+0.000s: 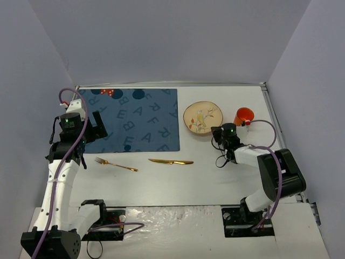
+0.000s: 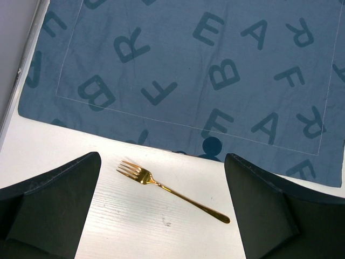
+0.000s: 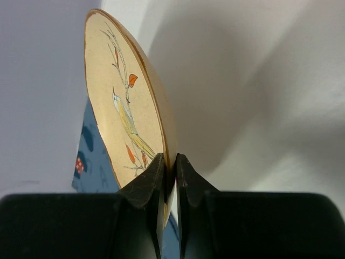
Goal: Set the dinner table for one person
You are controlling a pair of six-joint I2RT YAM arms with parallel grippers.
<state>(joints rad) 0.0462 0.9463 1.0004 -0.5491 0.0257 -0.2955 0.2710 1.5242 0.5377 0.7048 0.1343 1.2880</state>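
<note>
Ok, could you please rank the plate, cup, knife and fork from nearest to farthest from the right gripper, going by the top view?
From the right gripper:
1. plate: its rim is clamped in the jaws, just up and to the left.
2. cup: close by, on the right.
3. knife: table centre, nearer the bases.
4. fork: left of the knife.

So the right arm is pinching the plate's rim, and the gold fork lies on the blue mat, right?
Not quite. The fork lies on the bare white table, just off the mat; the left wrist view shows it. The right arm does pinch the plate by its rim.
</note>
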